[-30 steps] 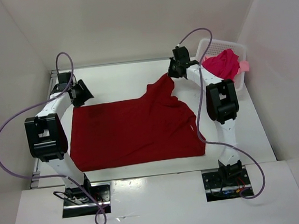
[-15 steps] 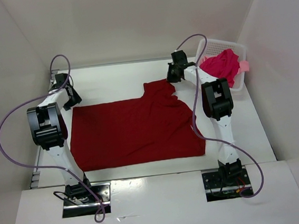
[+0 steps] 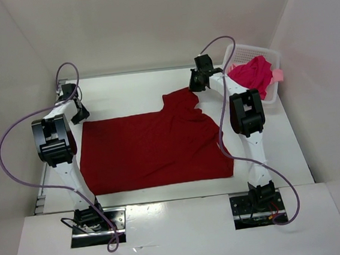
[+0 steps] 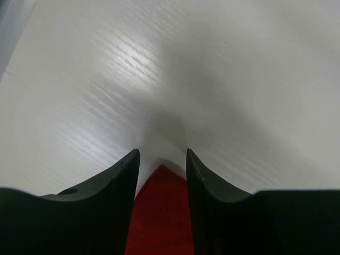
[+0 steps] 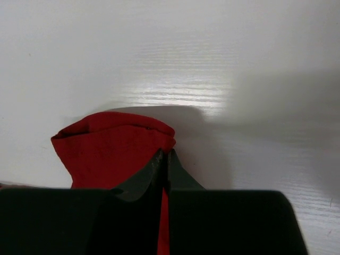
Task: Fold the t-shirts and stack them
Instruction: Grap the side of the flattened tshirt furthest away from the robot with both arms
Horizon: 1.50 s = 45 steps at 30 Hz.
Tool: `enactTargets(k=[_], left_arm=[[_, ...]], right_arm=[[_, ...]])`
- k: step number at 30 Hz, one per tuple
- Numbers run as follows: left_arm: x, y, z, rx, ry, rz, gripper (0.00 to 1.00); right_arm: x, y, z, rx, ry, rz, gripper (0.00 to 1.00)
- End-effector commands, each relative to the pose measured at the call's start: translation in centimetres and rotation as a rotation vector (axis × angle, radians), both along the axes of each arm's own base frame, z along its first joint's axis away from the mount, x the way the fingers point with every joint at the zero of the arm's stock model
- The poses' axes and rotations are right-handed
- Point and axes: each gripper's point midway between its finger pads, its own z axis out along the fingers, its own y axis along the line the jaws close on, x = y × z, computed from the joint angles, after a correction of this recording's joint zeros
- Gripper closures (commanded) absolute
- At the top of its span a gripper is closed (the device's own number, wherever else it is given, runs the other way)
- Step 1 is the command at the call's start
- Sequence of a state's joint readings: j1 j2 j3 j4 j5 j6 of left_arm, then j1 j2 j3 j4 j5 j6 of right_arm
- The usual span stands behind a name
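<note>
A dark red t-shirt (image 3: 154, 147) lies spread flat across the middle of the table. My left gripper (image 3: 78, 114) is down at its far left corner. In the left wrist view the jaws (image 4: 162, 154) stand open, and the pointed red corner (image 4: 162, 207) lies between the two black fingers (image 4: 119, 183) without being pinched. My right gripper (image 3: 195, 84) is shut on the shirt's far right corner. The right wrist view shows a bunched fold of red cloth (image 5: 111, 143) clamped at the tips (image 5: 166, 155). A crimson-pink t-shirt (image 3: 254, 73) and a salmon pink t-shirt (image 3: 279, 75) sit in the basket.
A white perforated basket (image 3: 240, 52) stands at the far right corner, just right of the right gripper. White walls enclose the table on the left, back and right. Purple cables loop over both arms.
The left arm swung left and back and set its gripper over the shirt's far left corner, jaws narrowing. The right gripper lowered its raised corner toward the table.
</note>
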State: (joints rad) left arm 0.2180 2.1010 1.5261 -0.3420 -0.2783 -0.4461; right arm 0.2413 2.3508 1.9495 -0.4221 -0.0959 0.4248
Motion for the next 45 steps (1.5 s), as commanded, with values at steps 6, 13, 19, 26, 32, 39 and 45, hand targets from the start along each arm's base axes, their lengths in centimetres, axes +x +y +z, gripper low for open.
enactTargets(k=[6,13,19,26,32,39,45], left_arm=[[-1.3,-1.3,-2.2,-0.057,0.032,-0.053,0.53],[-1.1,-1.6,-0.5,-0.069,-0.029,-0.036,0.97],[-0.6,-2.4,6.7,-0.078,-0.201,-0.058,1.00],[-3.6,-3.3,8.9,-0.078,-0.229,-0.065,1.00],[-4.7,-3.1,8.2,-0.074,-0.214,-0.064,1.00],[-1.9,-2.0,4.3,-0.081,-0.131,-0.037,0.43],[-1.2,-1.7,1.8,-0.091,-0.095,-0.013,0.43]], right_arm=[[1.2,0.0,1.4,0.008,-0.032,0.010,0.93],[1.4,0.3,2.2,0.017,-0.043,0.016,0.93],[1.4,1.0,5.3,0.053,-0.080,0.057,0.93],[-2.5,0.9,9.6,0.067,-0.121,0.084,0.93],[-5.3,0.2,10.3,0.062,-0.136,0.092,0.93],[-4.0,0.4,9.6,0.055,-0.137,0.098,0.93],[-2.6,0.7,8.0,0.043,-0.108,0.104,0.93]])
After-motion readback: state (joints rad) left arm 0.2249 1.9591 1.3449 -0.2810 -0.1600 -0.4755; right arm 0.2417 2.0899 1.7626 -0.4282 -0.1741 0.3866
